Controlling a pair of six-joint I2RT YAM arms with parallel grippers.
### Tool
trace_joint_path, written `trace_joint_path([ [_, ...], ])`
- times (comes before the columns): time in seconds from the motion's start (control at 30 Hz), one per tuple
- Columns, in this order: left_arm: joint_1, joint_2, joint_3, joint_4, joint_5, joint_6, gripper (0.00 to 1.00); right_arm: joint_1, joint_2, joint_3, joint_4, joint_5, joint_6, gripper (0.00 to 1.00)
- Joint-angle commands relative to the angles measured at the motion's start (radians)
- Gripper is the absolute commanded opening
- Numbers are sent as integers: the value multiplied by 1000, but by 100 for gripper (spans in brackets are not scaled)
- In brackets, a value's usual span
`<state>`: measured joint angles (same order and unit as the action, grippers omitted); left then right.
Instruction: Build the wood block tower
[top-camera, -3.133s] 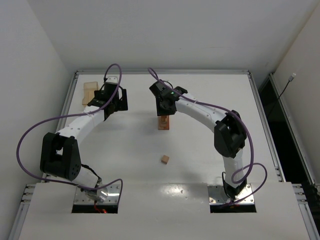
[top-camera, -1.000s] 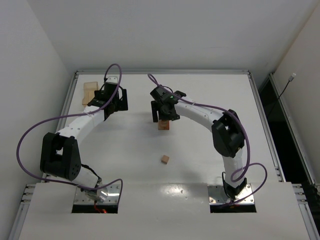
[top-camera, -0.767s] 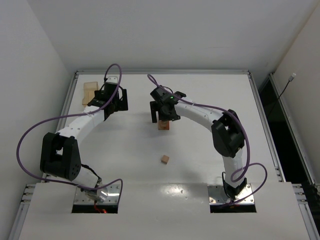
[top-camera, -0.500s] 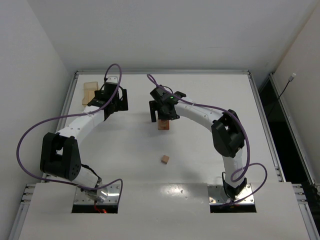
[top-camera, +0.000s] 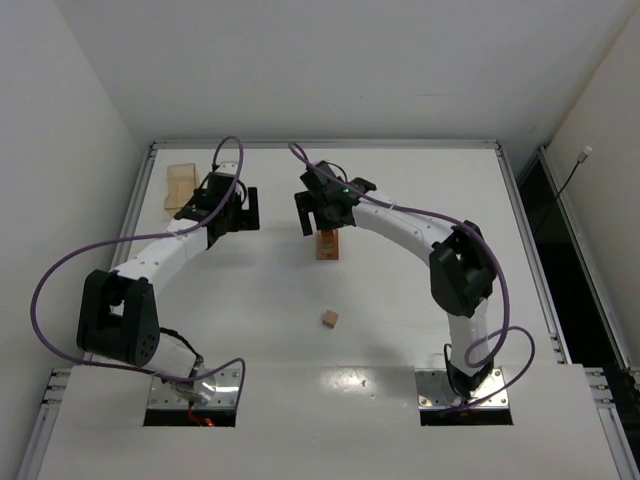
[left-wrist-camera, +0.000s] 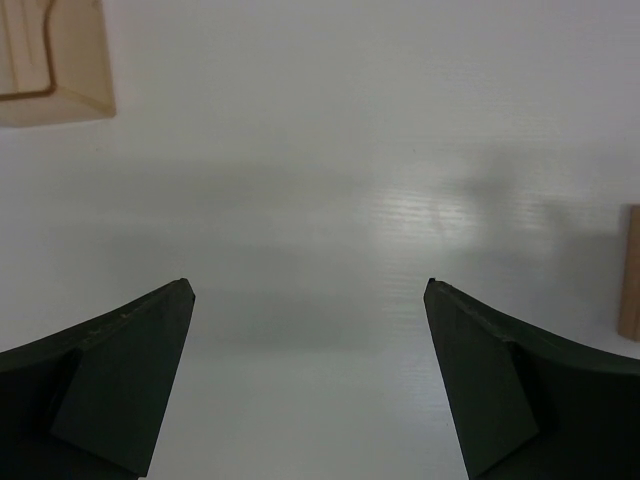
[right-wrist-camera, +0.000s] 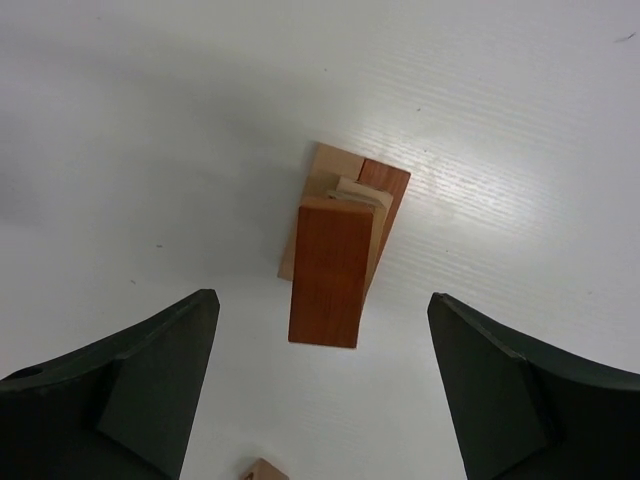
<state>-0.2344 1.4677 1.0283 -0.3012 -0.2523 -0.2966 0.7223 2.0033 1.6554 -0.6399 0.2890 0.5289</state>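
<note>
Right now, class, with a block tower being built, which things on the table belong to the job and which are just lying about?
Job: the tower; the loose wood block.
Lying about: the flat wooden tray.

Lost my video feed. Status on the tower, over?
Left gripper open, empty. Right gripper open above the tower, not gripping. Tower standing. One loose block near side, nothing blocking.
</note>
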Motion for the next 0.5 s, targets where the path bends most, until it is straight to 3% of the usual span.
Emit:
trace_joint_path([
  [0.0,6,-66,-46,27,109,-7,100,0,-165,-2,91,-7,-125,83],
  [0.17,-54,-110,-112,48,171,-18,100,-20,-287,-14,100,-54,-265,80],
  [0.27,-80,-119,-122,57,203,-27,100,-64,-350,-66,135,30,-332,76],
  [0.4,-138,-54,-51,45,142,-36,100,-161,-422,-152,175,90,-383,76],
  [0.47,-166,9,4,34,122,-36,93,-242,-463,-210,187,90,-392,76],
])
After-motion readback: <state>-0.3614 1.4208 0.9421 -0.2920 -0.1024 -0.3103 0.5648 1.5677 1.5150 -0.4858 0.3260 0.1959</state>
